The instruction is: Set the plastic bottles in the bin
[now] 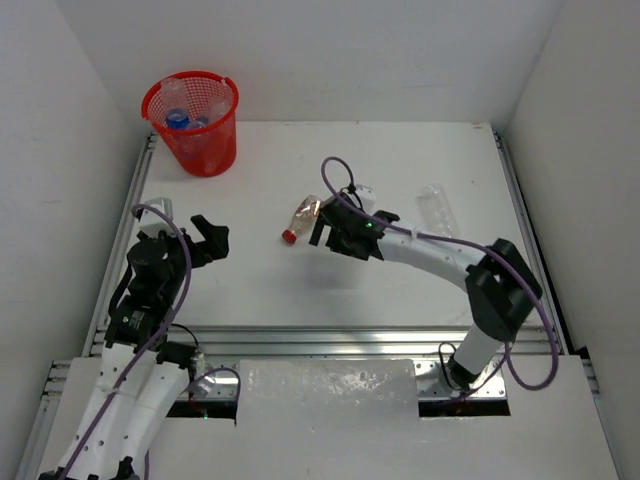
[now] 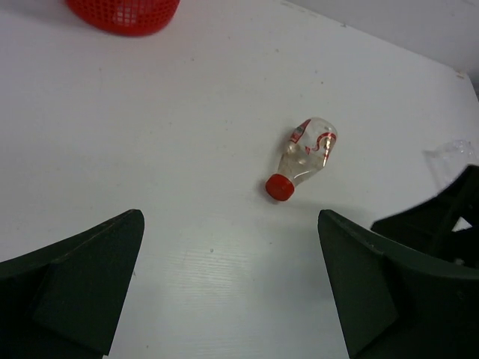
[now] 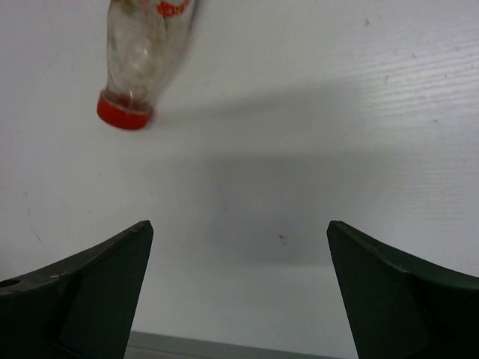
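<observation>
A clear plastic bottle with a red cap and red label (image 1: 300,218) lies on its side near the table's middle, also seen as the bottle (image 2: 305,155) and the bottle (image 3: 142,52). A second clear bottle (image 1: 437,208) lies further right. The red mesh bin (image 1: 192,120) stands at the far left corner with bottles inside it. My right gripper (image 1: 325,238) hangs open just right of the red-capped bottle, which sits up and left of its fingers in the right wrist view; nothing is between them (image 3: 239,228). My left gripper (image 1: 216,238) is open and empty (image 2: 230,224), well left of that bottle.
White walls close in the table on three sides. A metal rail (image 1: 330,342) runs along the near edge. In the left wrist view the right arm (image 2: 441,224) shows dark at the right, and the bin's base (image 2: 123,13) at the top left.
</observation>
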